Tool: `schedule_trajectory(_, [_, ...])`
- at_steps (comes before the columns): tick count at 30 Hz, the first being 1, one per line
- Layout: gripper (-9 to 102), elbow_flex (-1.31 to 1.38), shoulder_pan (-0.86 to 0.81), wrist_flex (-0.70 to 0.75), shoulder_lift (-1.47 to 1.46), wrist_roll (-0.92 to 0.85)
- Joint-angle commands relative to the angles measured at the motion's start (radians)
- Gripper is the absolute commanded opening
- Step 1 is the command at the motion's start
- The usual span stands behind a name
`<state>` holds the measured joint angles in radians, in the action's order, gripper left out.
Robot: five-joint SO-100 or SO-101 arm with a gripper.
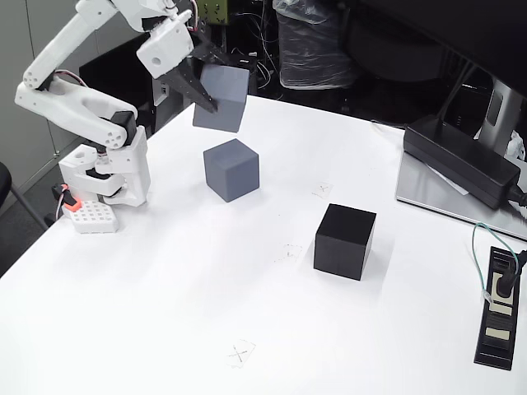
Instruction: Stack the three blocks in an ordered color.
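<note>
A white desk (165,329) fills most of the fixed view, under even and bright light. Small pencil crosses (240,354) are drawn on its surface. Behind its far edge the room is dark — cables and a bundle wrapped in clear plastic (309,41). At left stands a grey wall panel (25,33).

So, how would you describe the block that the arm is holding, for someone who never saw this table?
Start at the white arm on the left of the white table. Its pincer holds a grey cube in the air, tilted. The other grey cube and the black cube rest on the table.
</note>
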<state>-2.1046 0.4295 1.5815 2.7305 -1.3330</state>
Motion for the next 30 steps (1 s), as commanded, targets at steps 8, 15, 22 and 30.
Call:
schedule_trajectory(8, [-1, -0.221, 0.037, -0.331, 0.006, 0.012])
schedule_trajectory(15, [-1, -0.273, 0.051, -0.322, 0.006, 0.003])
schedule_trajectory(22, [-1, -0.284, 0.054, -0.327, 0.006, -0.002])
schedule_trajectory(30, [-1, -0.285, 0.158, -0.314, 0.006, 0.011])
